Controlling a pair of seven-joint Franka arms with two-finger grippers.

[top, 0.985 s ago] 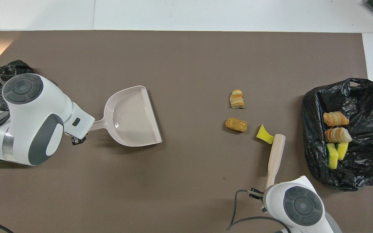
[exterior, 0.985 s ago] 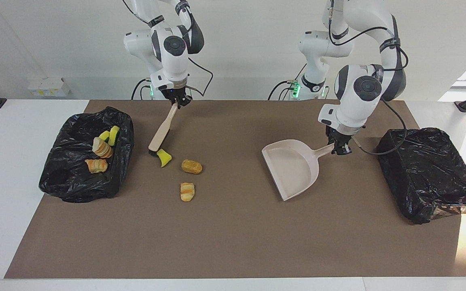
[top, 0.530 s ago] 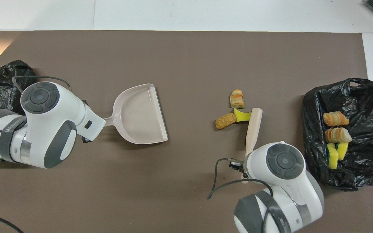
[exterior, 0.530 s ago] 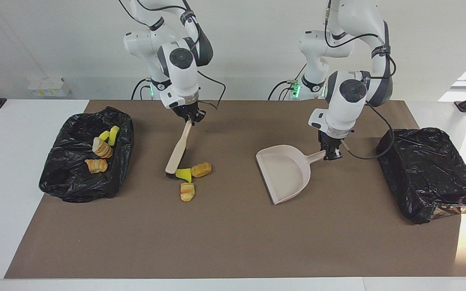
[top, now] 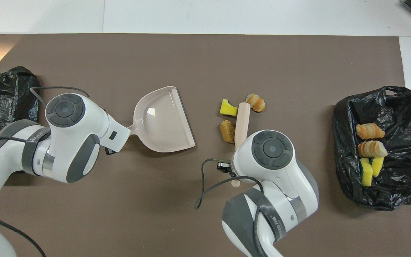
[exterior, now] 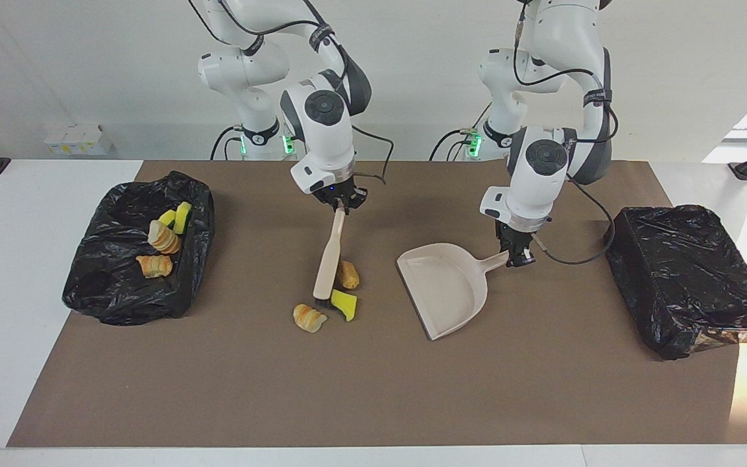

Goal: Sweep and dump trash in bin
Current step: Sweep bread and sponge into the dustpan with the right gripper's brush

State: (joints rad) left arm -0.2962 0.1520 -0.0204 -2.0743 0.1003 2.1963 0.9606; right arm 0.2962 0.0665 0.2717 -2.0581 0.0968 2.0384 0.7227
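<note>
Trash (exterior: 336, 296) swept dustpanward, below right jaws

The left fingers are hidden under the left arm's white wrist (top: 80, 137), from which the beige dustpan (top: 162, 123) sticks out, its mouth turned toward the brush (top: 242, 121). The right fingers lie hidden under the right arm's wrist (top: 273, 157), which covers part of the brush's handle. At the brush's head, a yellow wedge (top: 228, 108) and a tan roll (top: 227, 130) lie on the dustpan's side and a striped roll (top: 255, 102) on the side of the open black bag (top: 387, 103), which holds more trash (top: 369, 150). All rest on the counter's brown mat (top: 205, 60).
</note>
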